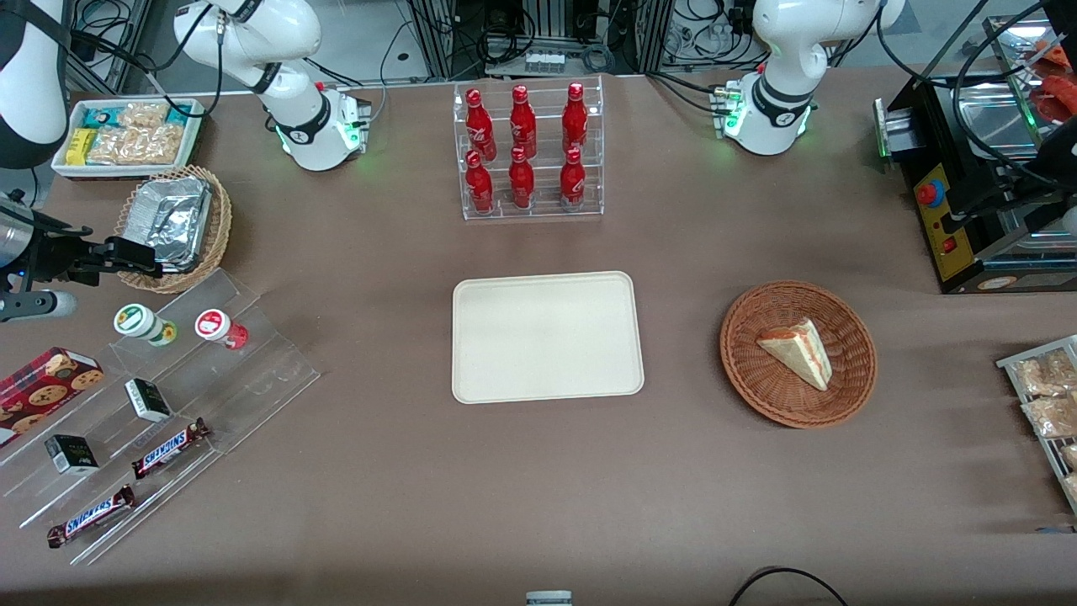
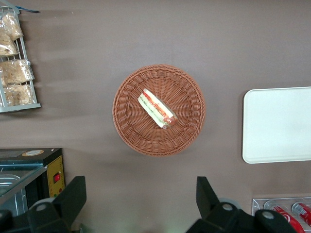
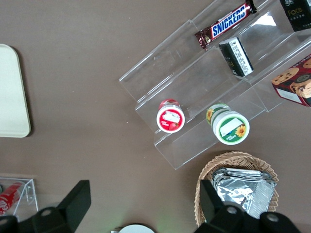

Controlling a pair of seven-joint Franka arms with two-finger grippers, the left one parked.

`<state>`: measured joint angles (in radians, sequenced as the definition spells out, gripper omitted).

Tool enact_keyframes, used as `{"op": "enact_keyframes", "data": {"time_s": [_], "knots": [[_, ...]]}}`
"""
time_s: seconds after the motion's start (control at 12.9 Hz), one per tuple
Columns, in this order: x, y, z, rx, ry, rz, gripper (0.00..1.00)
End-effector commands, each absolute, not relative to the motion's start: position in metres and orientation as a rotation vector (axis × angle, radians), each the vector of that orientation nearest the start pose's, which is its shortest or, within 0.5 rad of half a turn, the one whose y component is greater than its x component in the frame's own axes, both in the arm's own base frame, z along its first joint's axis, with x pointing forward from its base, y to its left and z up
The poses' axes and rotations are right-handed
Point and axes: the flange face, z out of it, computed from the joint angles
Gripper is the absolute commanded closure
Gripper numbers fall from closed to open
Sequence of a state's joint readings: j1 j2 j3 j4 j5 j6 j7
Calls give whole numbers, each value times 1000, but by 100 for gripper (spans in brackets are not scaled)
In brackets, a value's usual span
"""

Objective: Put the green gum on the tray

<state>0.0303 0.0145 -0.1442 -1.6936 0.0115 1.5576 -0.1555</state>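
Note:
The green gum [image 1: 137,321] stands upright on the top step of a clear acrylic riser [image 1: 252,370], toward the working arm's end of the table. It also shows in the right wrist view [image 3: 230,127], white lid ringed in green. The cream-beige tray [image 1: 547,337] lies bare at the table's middle; its edge shows in the right wrist view [image 3: 12,92] and in the left wrist view [image 2: 277,125]. My gripper [image 1: 139,257] hangs open and empty above the table, over the edge of the foil basket, farther from the front camera than the gum. In the wrist view it [image 3: 144,201] holds nothing between its fingers.
A red-lidded gum bottle [image 1: 216,326] stands beside the green one. A wicker basket of foil trays [image 1: 172,223] is under the gripper. Snickers bars [image 1: 168,446], small dark boxes [image 1: 147,400] and a cookie box [image 1: 46,383] lie on the riser. A cola rack [image 1: 526,151] and sandwich basket [image 1: 799,353] stand elsewhere.

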Motion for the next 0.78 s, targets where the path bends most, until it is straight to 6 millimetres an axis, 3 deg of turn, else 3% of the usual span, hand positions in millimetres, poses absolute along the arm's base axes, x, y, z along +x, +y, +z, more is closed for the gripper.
{"op": "enact_keyframes", "data": {"time_s": [0.0, 0.16, 0.47, 0.7], "knots": [[545, -56, 570, -3130, -34, 236, 0], [545, -51, 568, -3134, -73, 255, 0], [541, -60, 539, -3120, -188, 240, 0], [531, -87, 504, -3098, -383, 179, 0]]}}
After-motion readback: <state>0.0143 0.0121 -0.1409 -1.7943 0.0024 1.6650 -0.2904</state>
